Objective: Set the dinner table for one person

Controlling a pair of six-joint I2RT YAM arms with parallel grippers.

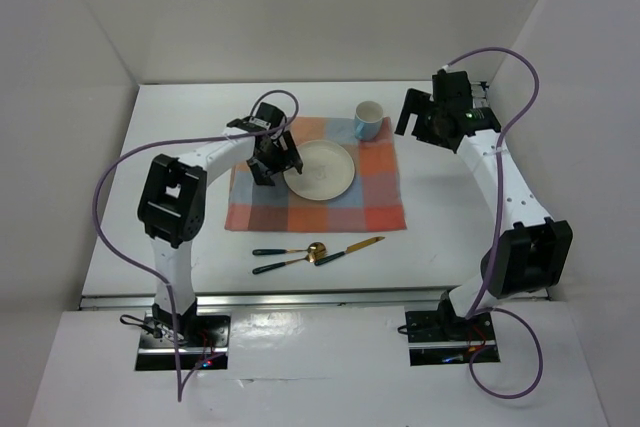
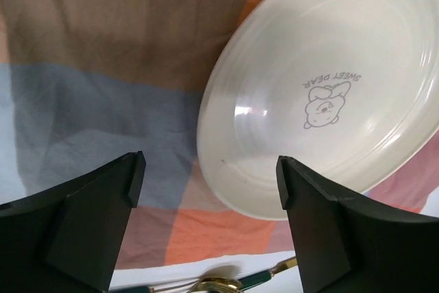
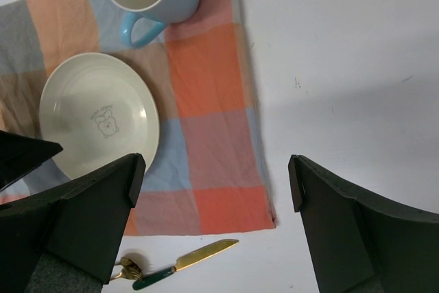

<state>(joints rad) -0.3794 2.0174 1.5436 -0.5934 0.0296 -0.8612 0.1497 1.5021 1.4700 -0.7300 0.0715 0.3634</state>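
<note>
Cream plate (image 1: 319,170) set on checked cloth (image 1: 375,197), left end effector (image 1: 275,162) open at its rim, right end effector (image 3: 216,183) open right of the plate; gripping the plate looks next.

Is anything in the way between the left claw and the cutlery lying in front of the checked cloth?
Nothing visible does. The left gripper hangs open over the checked cloth, beside the plate. The cutlery lies on the bare dinner table in front of the cloth, with only flat cloth in between.
</note>
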